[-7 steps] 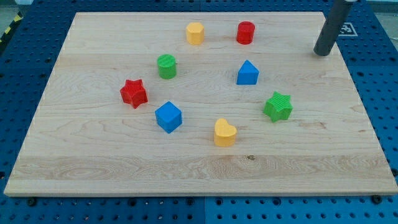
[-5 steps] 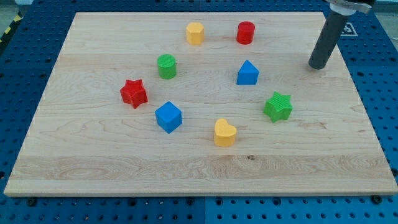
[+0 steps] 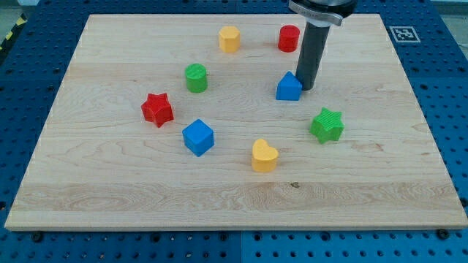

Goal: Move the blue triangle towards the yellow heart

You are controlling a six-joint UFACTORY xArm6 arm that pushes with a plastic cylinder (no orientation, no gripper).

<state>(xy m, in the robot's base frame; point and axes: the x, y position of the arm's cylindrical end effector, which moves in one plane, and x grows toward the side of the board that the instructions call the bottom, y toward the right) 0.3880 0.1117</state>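
my tip [image 3: 308, 88] touches the blue triangle [image 3: 288, 87] (its right side).

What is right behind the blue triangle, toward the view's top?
My tip stands at the blue triangle's upper right edge, seemingly touching. The rod hides the board directly behind it; the red cylinder sits further up.

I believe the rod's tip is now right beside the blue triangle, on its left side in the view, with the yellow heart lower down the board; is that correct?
Not quite: my tip is beside the blue triangle on its right side in the view, not its left, as the camera view shows. The rest holds: the yellow heart lies lower down the board.
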